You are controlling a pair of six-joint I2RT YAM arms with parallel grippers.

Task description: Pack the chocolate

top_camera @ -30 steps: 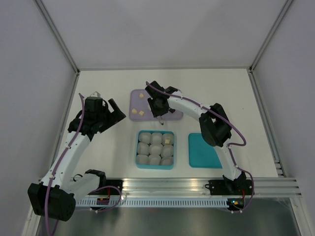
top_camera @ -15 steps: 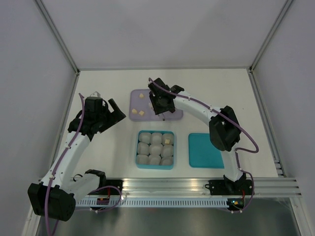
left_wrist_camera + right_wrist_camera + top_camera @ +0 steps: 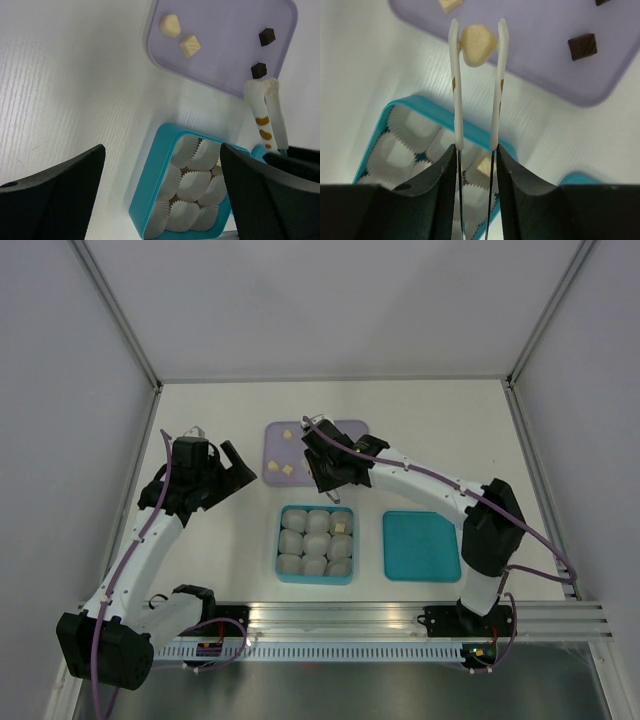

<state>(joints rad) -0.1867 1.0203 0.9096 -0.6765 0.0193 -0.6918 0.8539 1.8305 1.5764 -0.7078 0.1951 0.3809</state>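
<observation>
Right claw (image 3: pixel 478 30): thin white tong fingers clamped on one cream-white chocolate piece (image 3: pixel 479 46), held over the near edge of the flat lavender tray (image 3: pixel 225 55).
Left claw (image 3: pixel 240 462): jaws wide apart, above the white bench (image 3: pixel 220 540), left of the tray.
On the tray: three loose cream-white pieces (image 3: pixel 170 25), two dark brown pieces (image 3: pixel 266 36).
Square teal box (image 3: pixel 150 200), just near of the tray: nine white fluted paper cups (image 3: pixel 293 541), one holding a cream-white boxed piece (image 3: pixel 341 528).
Flat teal lid (image 3: pixel 420 545): right of the box.
</observation>
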